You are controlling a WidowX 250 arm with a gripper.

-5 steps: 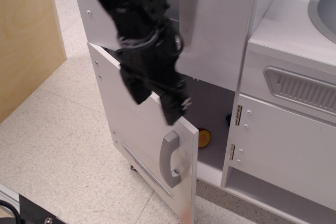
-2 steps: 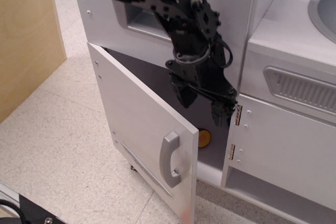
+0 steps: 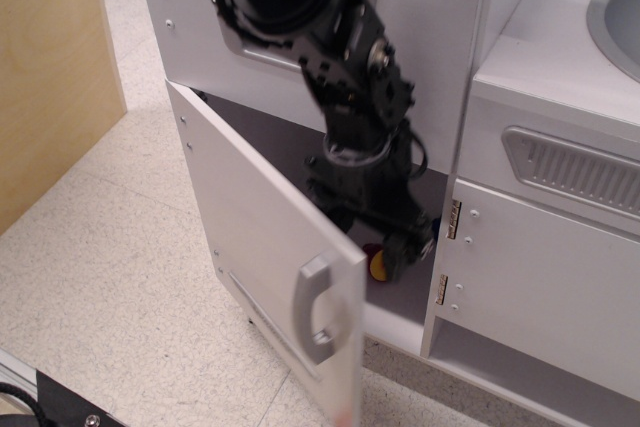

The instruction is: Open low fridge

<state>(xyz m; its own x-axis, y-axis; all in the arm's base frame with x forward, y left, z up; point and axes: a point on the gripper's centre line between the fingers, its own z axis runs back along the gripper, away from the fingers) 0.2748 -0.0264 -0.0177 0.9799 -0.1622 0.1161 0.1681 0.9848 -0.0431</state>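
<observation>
The low fridge door (image 3: 255,232) is white and stands swung well open, hinged on its left side, with its curved silver-grey handle (image 3: 312,307) near the free edge. My black gripper (image 3: 375,237) reaches down into the dark fridge opening, just behind the door's free edge and above the compartment floor (image 3: 400,319). Its fingers (image 3: 405,247) stand apart and hold nothing. A small yellow and red object (image 3: 381,265) lies inside, right below the gripper. The arm hides much of the interior.
A handleless white cabinet door (image 3: 545,272) with brass hinges (image 3: 453,219) is right of the opening. A grey vent panel (image 3: 575,169) and a sink (image 3: 618,17) sit above it. A wooden panel (image 3: 50,77) stands at the left. A speckled floor (image 3: 110,287) lies below.
My gripper left the door's top edge, moved right and down into the opening. The door has swung further open, its handle edge shifting left toward the camera.
</observation>
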